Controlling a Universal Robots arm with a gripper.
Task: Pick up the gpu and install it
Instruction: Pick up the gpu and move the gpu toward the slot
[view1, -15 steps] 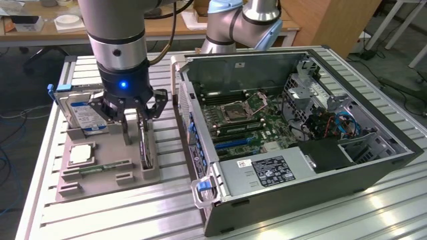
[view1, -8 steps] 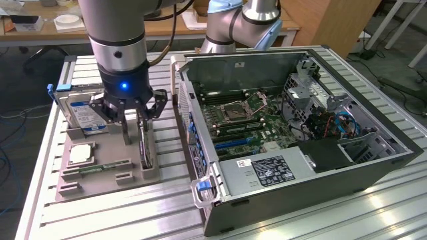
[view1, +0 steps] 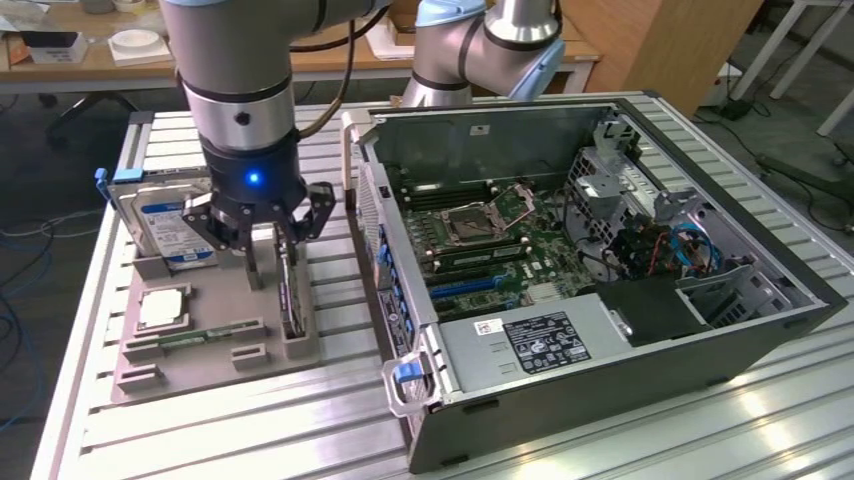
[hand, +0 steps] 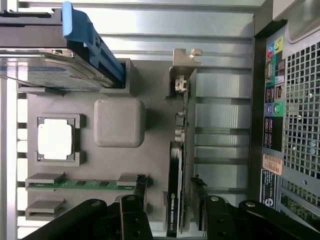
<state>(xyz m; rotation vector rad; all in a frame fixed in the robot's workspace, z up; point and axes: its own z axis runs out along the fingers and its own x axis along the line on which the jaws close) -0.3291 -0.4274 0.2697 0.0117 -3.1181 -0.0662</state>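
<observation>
The gpu (view1: 288, 292) stands edgewise in the tray (view1: 187, 376), apparently just beside the case (view1: 641, 385).

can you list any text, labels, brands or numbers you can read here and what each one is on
None can be read for certain.
Power supply label: print too small to read.
Hard drive label, blue and white: too small to read.
White lettering on the gpu edge: blurred.
Sticker on the computer case rear: blurred.
</observation>
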